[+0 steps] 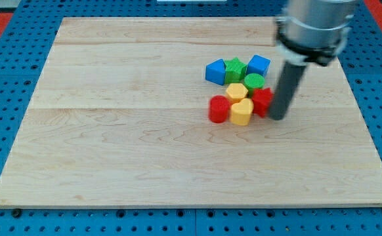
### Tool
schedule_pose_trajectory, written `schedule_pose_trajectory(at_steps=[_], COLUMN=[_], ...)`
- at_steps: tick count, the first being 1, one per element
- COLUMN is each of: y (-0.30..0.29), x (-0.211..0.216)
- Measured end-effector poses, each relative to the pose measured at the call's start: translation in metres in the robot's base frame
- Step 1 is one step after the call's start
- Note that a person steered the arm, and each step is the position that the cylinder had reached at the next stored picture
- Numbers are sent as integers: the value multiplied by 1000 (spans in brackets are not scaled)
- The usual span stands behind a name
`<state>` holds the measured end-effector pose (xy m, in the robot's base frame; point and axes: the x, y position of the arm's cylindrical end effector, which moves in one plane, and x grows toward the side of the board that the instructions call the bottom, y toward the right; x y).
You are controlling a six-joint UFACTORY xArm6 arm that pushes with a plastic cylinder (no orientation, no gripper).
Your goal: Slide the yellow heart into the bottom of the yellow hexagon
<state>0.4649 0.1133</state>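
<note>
The yellow heart (pixel 241 112) sits on the wooden board, directly below the yellow hexagon (pixel 236 91) and touching its lower edge. My tip (pixel 278 117) rests on the board at the right of the cluster, just right of a red block (pixel 263 101) that stands next to the heart's right side. A red round block (pixel 218 109) touches the heart's left side.
Above the hexagon lie a blue block (pixel 215 72), a green block (pixel 235 69), a blue cube (pixel 258 65) and a green round block (pixel 254 82). The wooden board (pixel 112 131) lies on a blue pegboard. The arm's grey body (pixel 316 26) hangs at the view's top right.
</note>
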Motion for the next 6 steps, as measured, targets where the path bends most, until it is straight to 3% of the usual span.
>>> schedule_pose_trajectory(at_steps=[1,2,3,4,6], y=[-34,-7,-44,-71,-68], x=[10,27,51,53,19])
